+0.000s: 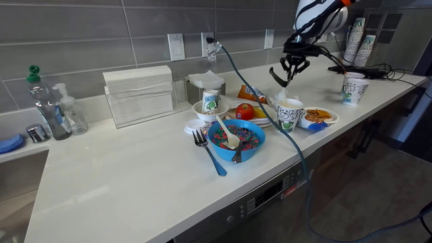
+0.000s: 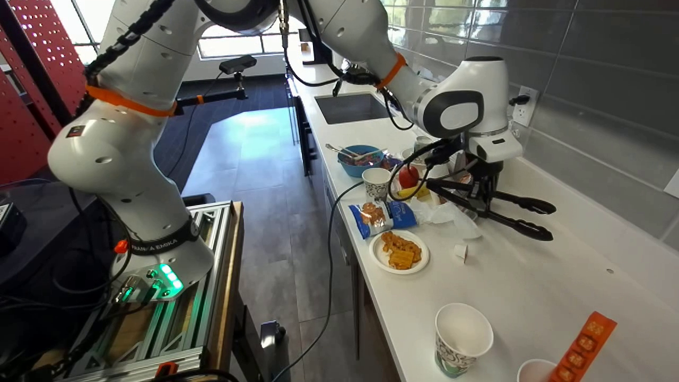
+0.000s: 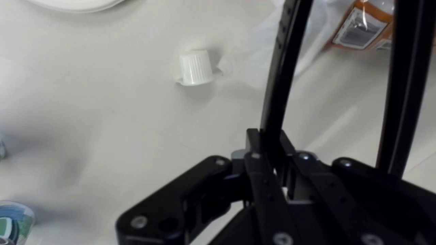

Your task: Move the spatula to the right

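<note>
The all-black pair of tongs shows as a slim utensil with two long thin arms. It is in the exterior views [image 1: 278, 79] [image 2: 522, 227] and in the wrist view [image 3: 287, 64]. My gripper [image 1: 290, 70] is shut on one arm of it, and the other arm passes beside the fingers. The gripper also shows in an exterior view [image 2: 481, 197] and in the wrist view [image 3: 268, 140]. The pair of tongs is held in the air above the white counter [image 2: 536, 276], by the tiled wall. Its broad, ridged ends point toward the wall.
A small white ridged cup [image 3: 196, 68] lies on the counter below. A paper plate [image 2: 377, 260] of food, a blue snack bag [image 2: 401, 214], a paper cup [image 1: 289, 116] and a blue bowl [image 1: 249, 155] stand nearby. Paper cups [image 2: 460, 339] stand further along. A cable [image 1: 297, 145] crosses the counter.
</note>
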